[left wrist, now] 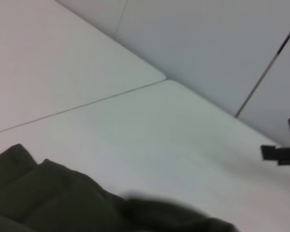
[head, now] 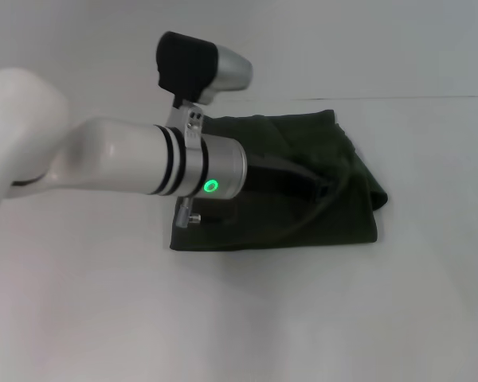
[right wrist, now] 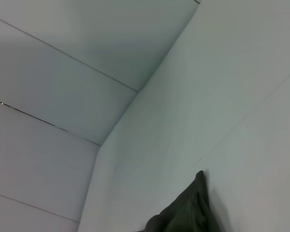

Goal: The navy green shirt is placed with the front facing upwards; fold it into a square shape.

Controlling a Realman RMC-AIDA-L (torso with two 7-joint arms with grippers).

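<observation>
The navy green shirt (head: pixel 319 215) lies on the white table as a folded, roughly rectangular bundle, with plain dark green cloth on top and no lettering showing. My left arm reaches across it from the left, and the left gripper (head: pixel 317 188) is low over the middle of the bundle, dark against the dark cloth. A black cable loops from the wrist over the fabric. Folded edges of the shirt (left wrist: pixel 58 203) fill the near part of the left wrist view. A single corner of the shirt (right wrist: pixel 186 212) shows in the right wrist view. The right gripper is out of the head view.
The white table (head: pixel 247 318) spreads around the shirt on all sides. A pale wall (head: pixel 366 40) stands behind it. In the left wrist view the black tips of the right gripper show far off at the frame's edge.
</observation>
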